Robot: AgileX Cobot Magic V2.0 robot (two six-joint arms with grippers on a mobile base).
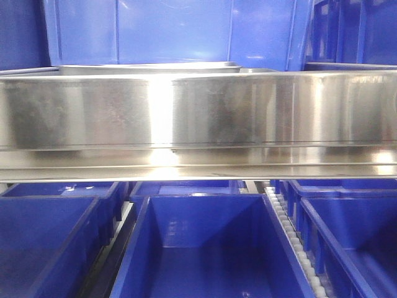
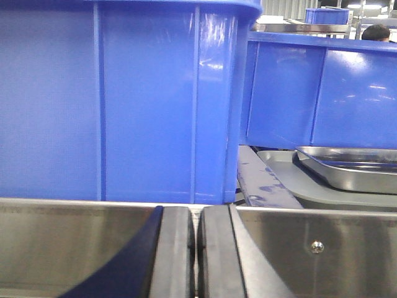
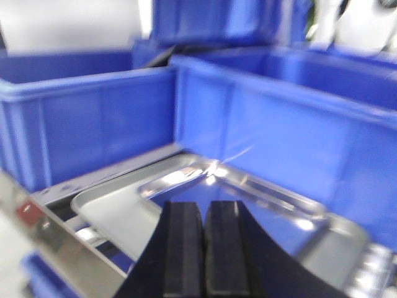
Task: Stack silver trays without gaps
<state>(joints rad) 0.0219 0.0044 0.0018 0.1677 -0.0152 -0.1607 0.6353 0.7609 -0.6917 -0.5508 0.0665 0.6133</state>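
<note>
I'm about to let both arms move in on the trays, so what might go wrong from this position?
1. The upper silver tray sits askew in the lower tray; pushing might jam it, leaving a gap.
2. Blue bins crowd the trays, so an arm may hit a wall.
3. Both the right gripper and the left gripper are shut; neither can grasp a rim.

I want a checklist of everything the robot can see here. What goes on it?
Surface: broad steel rail across the front view, roller track between the bins below.
Job's things: silver trays, one sitting inside another, rims not level yet.
Clutter: blue bins all around; those in the front view look empty.
Grippers: left tool shut, holding nothing; right tool shut, holding nothing, above the trays.
Cables: nothing seen.
Surroundings: a person's head far behind the bins.
</note>
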